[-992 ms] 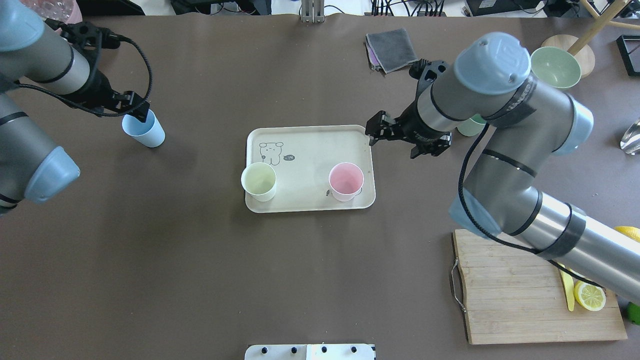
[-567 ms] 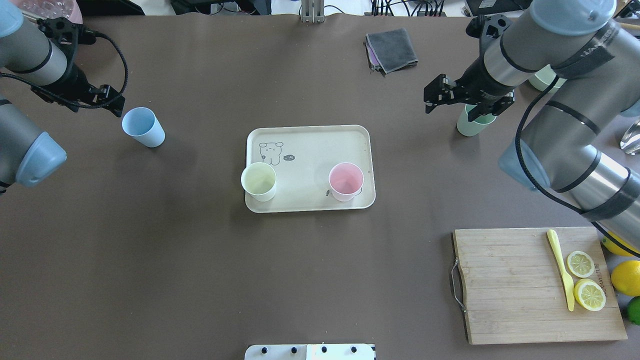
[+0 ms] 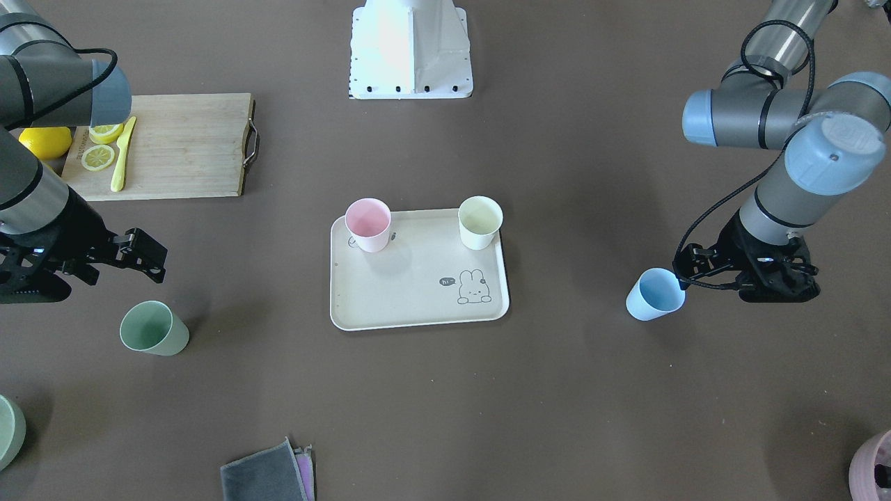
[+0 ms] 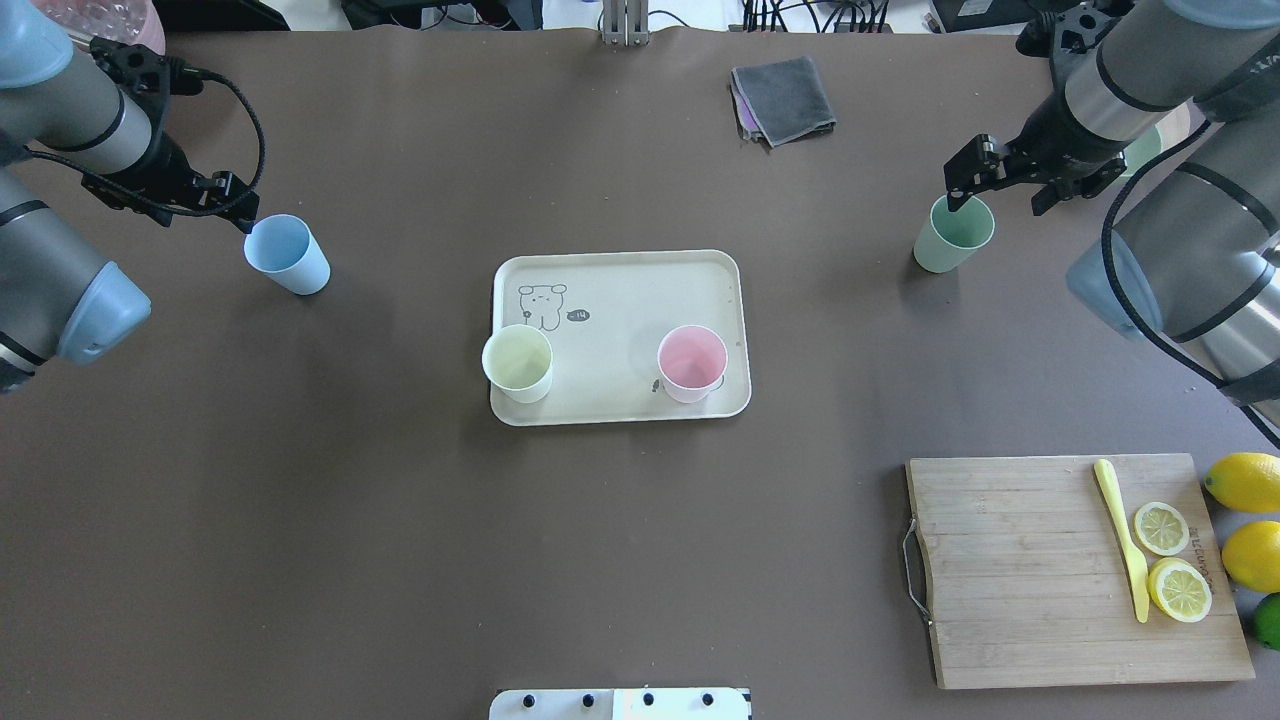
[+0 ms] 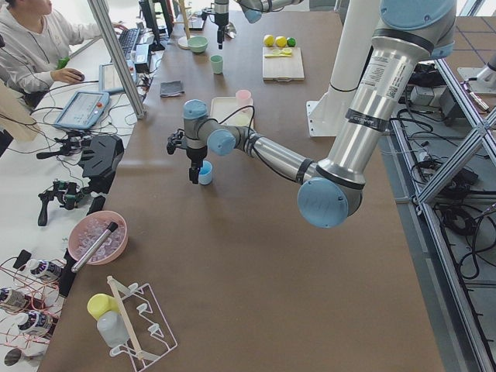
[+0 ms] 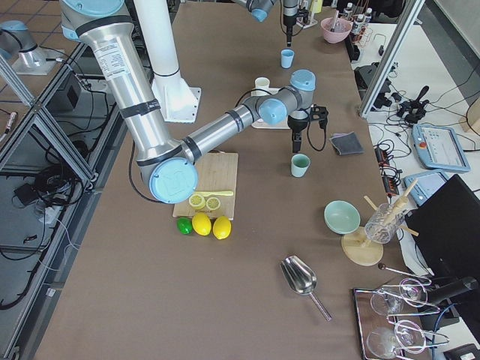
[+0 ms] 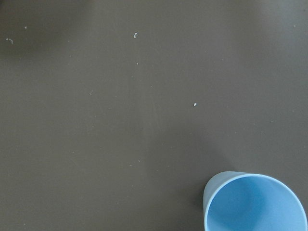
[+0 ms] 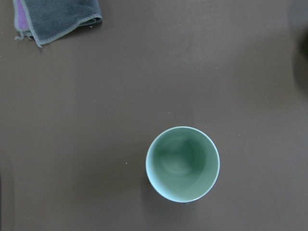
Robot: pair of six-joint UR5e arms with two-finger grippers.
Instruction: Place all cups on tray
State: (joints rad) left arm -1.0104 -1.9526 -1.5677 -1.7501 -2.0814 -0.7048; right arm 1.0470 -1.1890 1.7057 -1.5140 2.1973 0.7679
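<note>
The sage-green bowl (image 3: 8,431) and mauve pot (image 3: 873,470) are cut off at the front view's edges. The left gripper's (image 4: 238,205) fingers are wide apart. It sits just beside the light blue cup (image 4: 288,255), which is on the table well left of the tray (image 4: 620,275). The right gripper (image 4: 968,175), jaws apparently apart, hangs over the sage-green cup (image 4: 953,233), which is on the table to the tray's right. The cream cup (image 4: 517,363) and pink cup (image 4: 692,363) stand on the tray. A folded grey cloth (image 4: 785,98) and a wooden cutting board (image 4: 1010,570) lie nearby. Since 0.6 seconds ago, both grippers have moved closer to their cups, while no cup has moved.
</note>
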